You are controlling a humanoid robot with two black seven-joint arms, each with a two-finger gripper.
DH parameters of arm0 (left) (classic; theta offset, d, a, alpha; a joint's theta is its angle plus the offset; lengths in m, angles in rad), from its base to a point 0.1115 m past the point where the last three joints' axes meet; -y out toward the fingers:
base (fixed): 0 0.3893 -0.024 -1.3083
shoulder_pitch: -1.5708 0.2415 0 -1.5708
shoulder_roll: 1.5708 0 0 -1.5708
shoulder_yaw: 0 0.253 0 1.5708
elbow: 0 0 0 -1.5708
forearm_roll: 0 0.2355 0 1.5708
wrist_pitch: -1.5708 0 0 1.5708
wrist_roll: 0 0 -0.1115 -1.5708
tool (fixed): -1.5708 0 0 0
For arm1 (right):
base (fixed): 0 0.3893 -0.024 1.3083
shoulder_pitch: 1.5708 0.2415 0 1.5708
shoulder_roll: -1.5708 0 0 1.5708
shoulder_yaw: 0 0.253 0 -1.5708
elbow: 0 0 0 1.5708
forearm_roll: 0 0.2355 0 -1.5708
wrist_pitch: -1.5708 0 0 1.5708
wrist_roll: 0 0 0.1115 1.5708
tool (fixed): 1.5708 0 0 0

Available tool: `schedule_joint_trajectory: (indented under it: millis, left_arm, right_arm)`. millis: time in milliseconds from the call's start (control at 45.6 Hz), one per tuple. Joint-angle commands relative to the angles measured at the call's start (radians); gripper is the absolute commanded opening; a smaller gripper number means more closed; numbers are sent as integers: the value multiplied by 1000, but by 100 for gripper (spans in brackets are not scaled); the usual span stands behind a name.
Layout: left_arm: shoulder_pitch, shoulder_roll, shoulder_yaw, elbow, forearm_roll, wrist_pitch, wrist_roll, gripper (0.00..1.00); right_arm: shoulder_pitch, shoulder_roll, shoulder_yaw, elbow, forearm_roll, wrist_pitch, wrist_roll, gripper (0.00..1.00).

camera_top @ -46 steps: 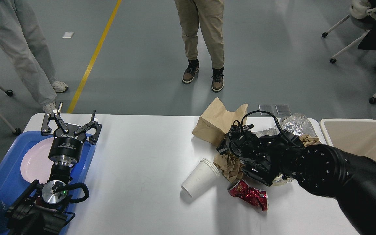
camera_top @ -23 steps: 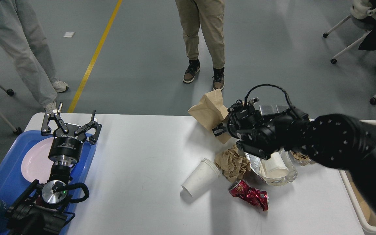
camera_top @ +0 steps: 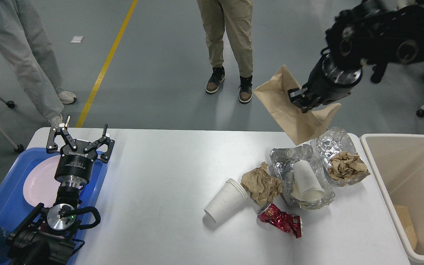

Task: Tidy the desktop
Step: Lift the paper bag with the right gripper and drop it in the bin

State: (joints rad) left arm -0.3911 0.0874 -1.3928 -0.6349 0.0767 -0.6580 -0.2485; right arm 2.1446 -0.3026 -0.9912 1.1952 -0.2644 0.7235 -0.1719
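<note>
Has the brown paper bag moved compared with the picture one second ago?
Yes. The brown paper bag, in the right gripper, went up off the desktop and right, toward the beige bin.

The right end effector [camera_top: 300, 99] is rising away from the desk [camera_top: 160, 176], now hanging high toward two o'clock above the far edge instead of down among the litter. It is carrying the brown paper bag [camera_top: 289, 110] with it, jaws closed on the bag's upper right part; the bag is now dangling clear of the desk rather than lying on it. The right arm is no longer covering the pile, so the foil wrapper [camera_top: 289, 162] with a white cup [camera_top: 306, 178] lying in it and the second foil piece [camera_top: 335, 141] holding crumpled brown paper [camera_top: 346, 165] are showing fully. The beige bin [camera_top: 381, 173] at three o'clock is also coming into plain sight.
</note>
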Motion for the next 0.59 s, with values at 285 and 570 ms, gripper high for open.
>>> schedule_joint_trajectory:
  millis: [285,570]
  left_arm:
    - [0,0,0,0,0,0,0,96]
    - [2,0,0,0,0,0,0,96]
  right_arm:
    - [397,-85,-466,391,73,39,186,0]
    - [396,-124,-656,386,93,-33,222,0]
